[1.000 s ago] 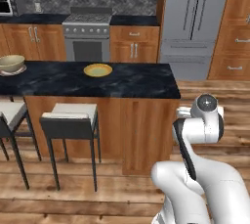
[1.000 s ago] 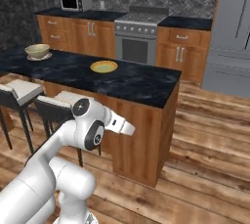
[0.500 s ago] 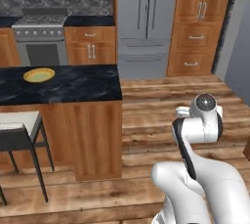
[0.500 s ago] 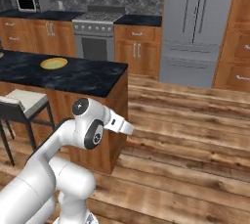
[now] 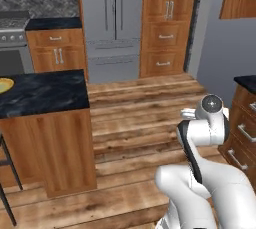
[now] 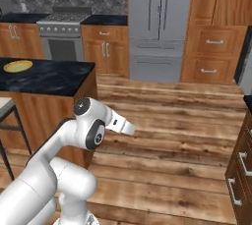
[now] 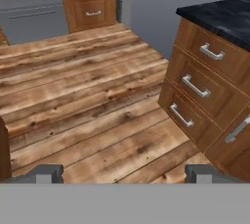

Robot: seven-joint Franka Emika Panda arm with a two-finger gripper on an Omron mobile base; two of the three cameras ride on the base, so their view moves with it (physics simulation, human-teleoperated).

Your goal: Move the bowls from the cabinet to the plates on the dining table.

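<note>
gripper [image 7: 125, 173]: jaws spread wide, empty, over wood floor [image 7: 88, 96] | drawer unit [image 7: 205, 96]: one, three drawers, right of tips | dining table [image 5: 45, 93]: one, well left of arm | plate [image 6: 17, 65]: one, yellow, on its top, far from gripper

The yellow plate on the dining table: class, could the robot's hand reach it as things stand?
Probably not. The yellow plate lies far along the dining table, while the open, empty hand faces the drawer unit across the floor.
</note>
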